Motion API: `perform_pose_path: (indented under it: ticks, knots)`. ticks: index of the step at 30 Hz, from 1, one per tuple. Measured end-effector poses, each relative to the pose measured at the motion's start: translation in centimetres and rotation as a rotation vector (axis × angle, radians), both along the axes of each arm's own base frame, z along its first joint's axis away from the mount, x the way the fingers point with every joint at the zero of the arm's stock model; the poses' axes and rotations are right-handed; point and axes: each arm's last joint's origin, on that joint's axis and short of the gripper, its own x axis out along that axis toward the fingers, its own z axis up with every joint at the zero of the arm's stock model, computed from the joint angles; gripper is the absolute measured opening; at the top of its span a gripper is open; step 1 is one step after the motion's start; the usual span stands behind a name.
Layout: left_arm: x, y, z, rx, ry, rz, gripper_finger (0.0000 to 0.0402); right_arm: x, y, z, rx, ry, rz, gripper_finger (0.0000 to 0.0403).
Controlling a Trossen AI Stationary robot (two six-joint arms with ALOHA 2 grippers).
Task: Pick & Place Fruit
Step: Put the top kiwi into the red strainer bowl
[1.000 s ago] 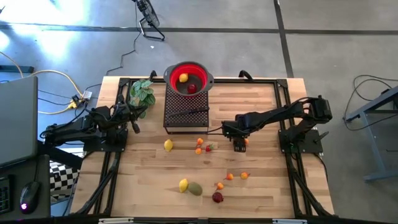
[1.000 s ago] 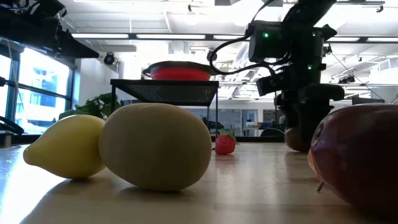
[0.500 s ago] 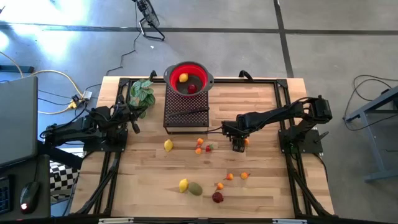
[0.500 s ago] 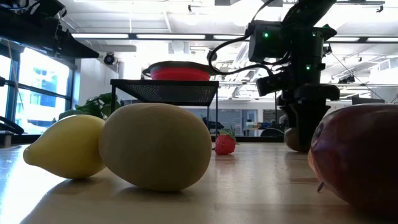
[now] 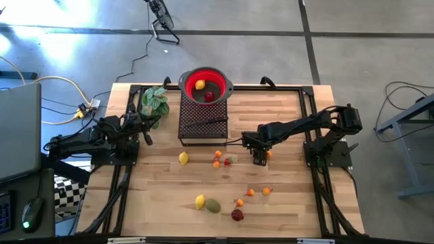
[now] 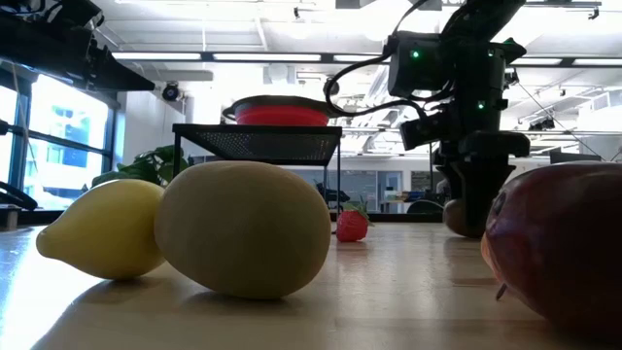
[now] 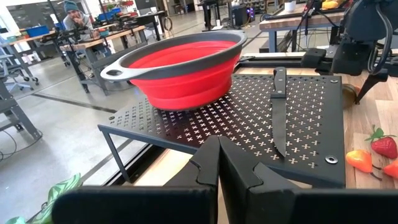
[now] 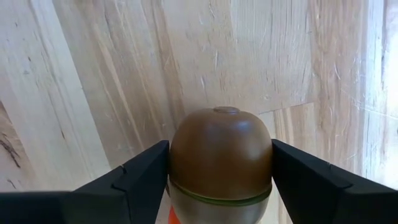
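Observation:
My right gripper [image 5: 261, 160] points down at mid-table right, shut on a brown kiwi [image 8: 220, 163] that stands on the wood; the high view hides the kiwi under the gripper. Loose fruit lies about: a lemon [image 5: 183, 158], a second lemon [image 5: 199, 201] beside an olive-green fruit [image 5: 213, 205], a dark red fruit [image 5: 237, 215] and small orange ones [image 5: 250, 192]. The red bowl [image 5: 218, 79] on the black rack [image 5: 203, 129] holds a yellow-orange fruit [image 5: 199, 85] and a dark red one [image 5: 209, 95]. My left gripper [image 7: 219, 155] waits shut at the table's left. My right gripper has the kiwi's two opposite sides [image 8: 177, 165] between its two fingers [image 8: 144, 177]. The fingers come from above, pointing down. In the low view the kiwi [image 6: 453, 216] sits at table height beside the fingers, its underside on the wood.
A black-handled knife [image 7: 278, 109] lies on the rack next to the bowl. A green leafy plant [image 5: 154, 102] stands at the far left. A small orange fruit [image 5: 268, 154] lies close to my right gripper, and a strawberry [image 5: 228, 161] with orange bits [image 5: 217, 154] to its left.

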Motion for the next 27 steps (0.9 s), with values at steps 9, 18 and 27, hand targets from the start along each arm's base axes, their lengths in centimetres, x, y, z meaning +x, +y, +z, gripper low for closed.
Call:
perform_pose_path:
  ticks: [9,18,27]
  knots:
    - [0.0,0.0,0.0,0.0,0.0,0.0,0.0,0.15,0.03,0.02,0.002,-0.016,0.001,0.025]
    - [0.0,0.0,0.0,0.0,0.0,0.0,0.0,0.17,0.03,0.02,-0.002,-0.017,0.01,0.0243]
    - [0.0,0.0,0.0,0.0,0.0,0.0,0.0,0.21,0.03,0.03,-0.001,-0.022,0.004,0.0248]
